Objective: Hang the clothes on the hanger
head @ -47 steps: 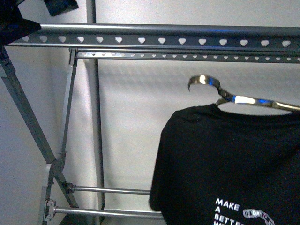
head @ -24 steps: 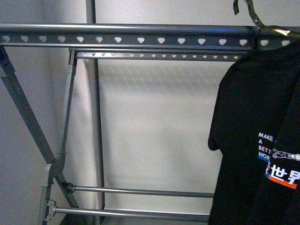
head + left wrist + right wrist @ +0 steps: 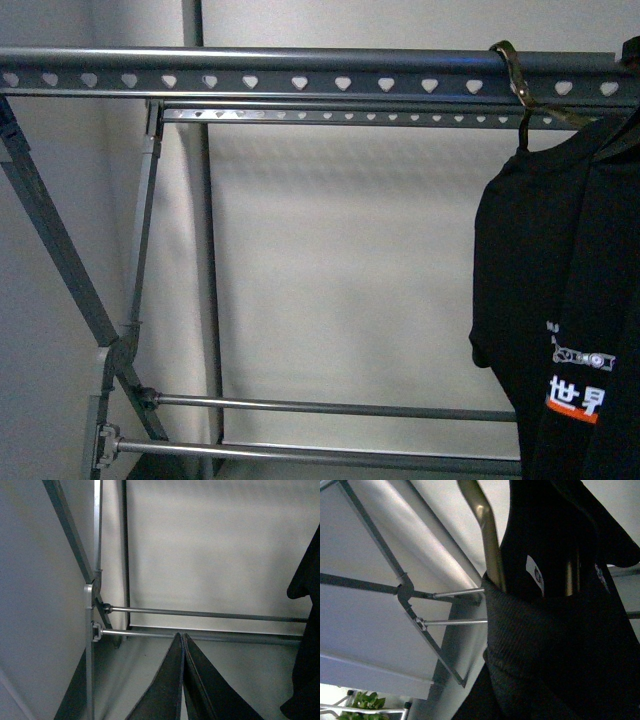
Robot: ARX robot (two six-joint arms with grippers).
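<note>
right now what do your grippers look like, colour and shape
The left gripper has two matte black fingers, broad at the base and tapering to thin tips; no cables or markings show. The right gripper's colour and shape cannot be made out against the black T-shirt.

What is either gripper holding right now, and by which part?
The left gripper is shut and empty. The right gripper holds the black printed T-shirt by its hanger.
</note>
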